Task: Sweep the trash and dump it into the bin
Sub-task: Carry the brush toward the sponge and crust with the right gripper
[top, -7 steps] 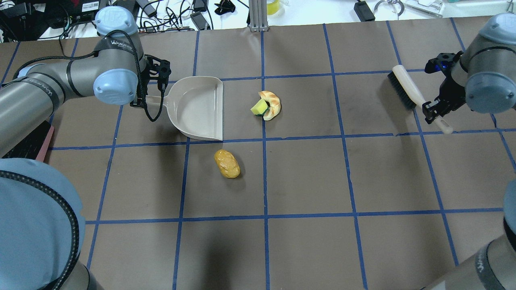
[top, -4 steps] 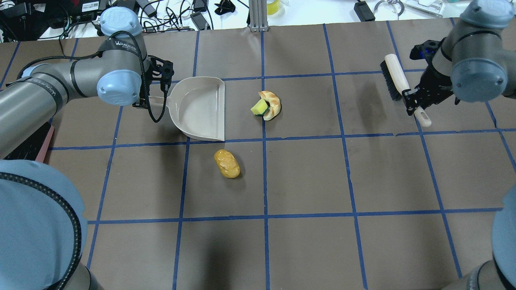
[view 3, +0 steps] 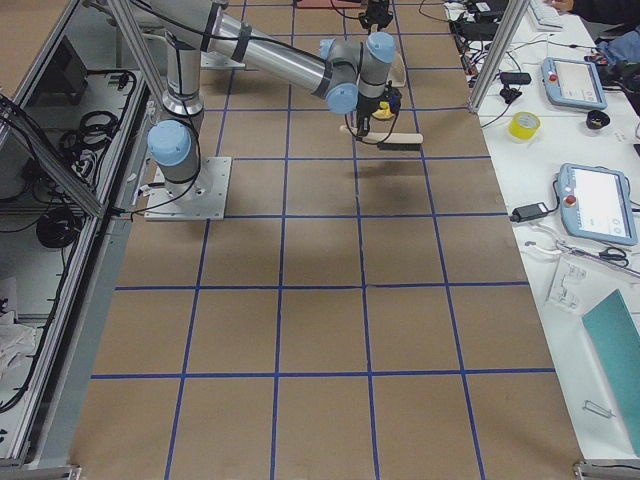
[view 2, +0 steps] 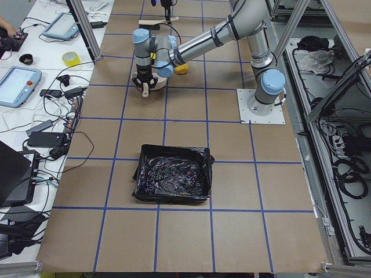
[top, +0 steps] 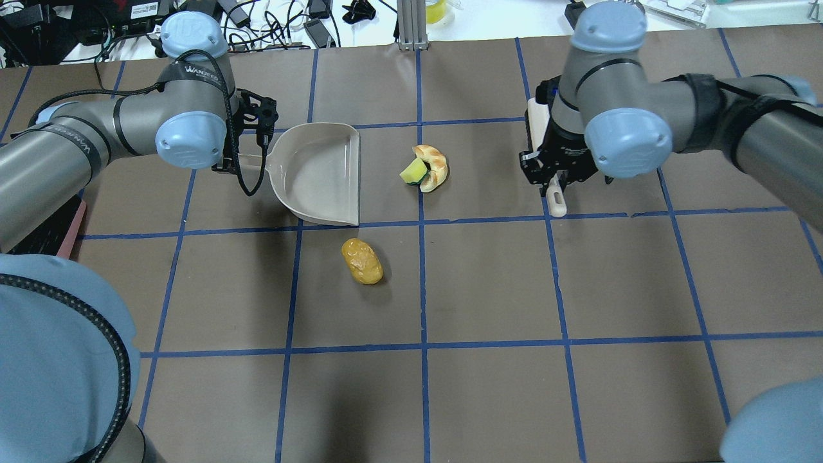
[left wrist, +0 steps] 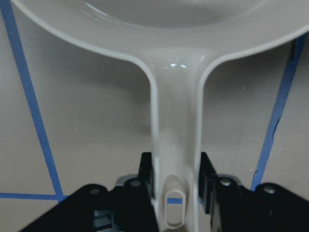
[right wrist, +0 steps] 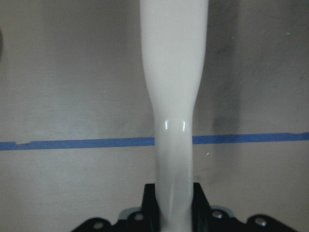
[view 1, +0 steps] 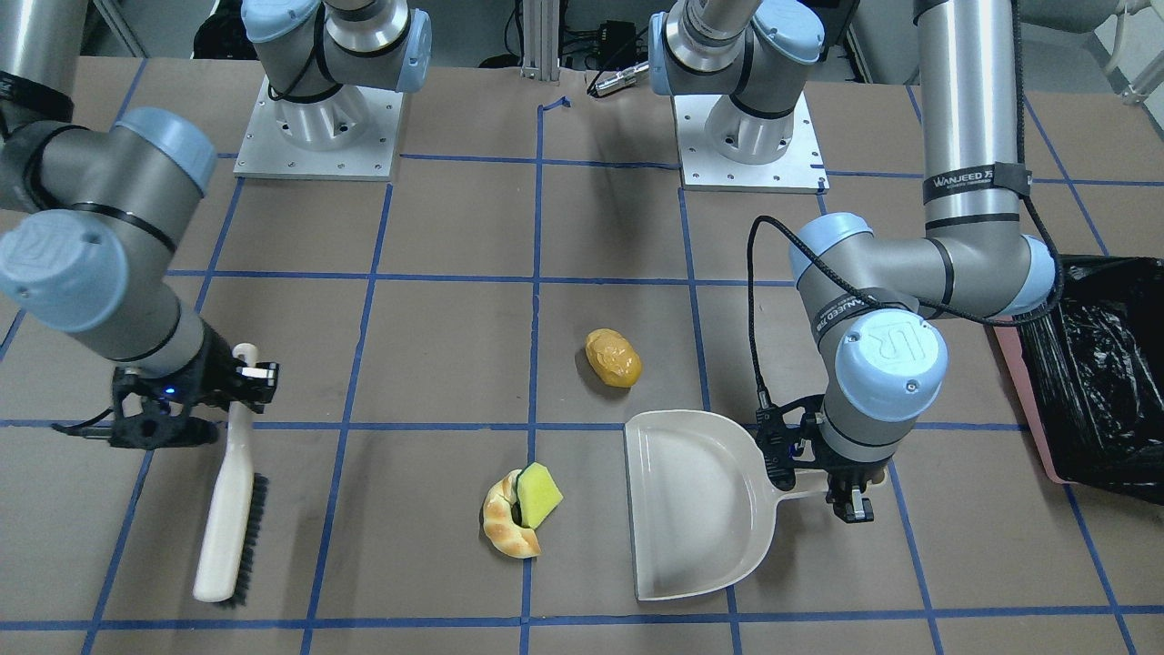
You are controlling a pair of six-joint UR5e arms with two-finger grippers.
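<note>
The orange-yellow potato lump [top: 362, 261] lies alone on the table, near the dustpan's front corner. The golden croissant [top: 437, 168] curls around the yellow-green sponge wedge [top: 413, 171], right of the pan's open mouth. My left gripper [top: 247, 161] is shut on the handle of the cream dustpan [top: 318, 172], which is held off the table. My right gripper [top: 556, 177] is shut on the handle of the cream brush [view 1: 227, 509], right of the croissant and apart from it. In the front-facing view the bristles hang above the table. The black-lined pink bin [view 1: 1105, 373] stands beyond my left arm.
The table is brown paper with a blue tape grid. Both arm bases [view 1: 318, 118] stand at the robot's edge. Cables, tablets and a tape roll [view 2: 71, 58] lie on the white bench past the far edge. The bin also shows in the exterior left view [view 2: 173, 180].
My right arm has swung leftward with the brush, from the table's far right to just right of the croissant. The left arm, dustpan and trash have stayed put.
</note>
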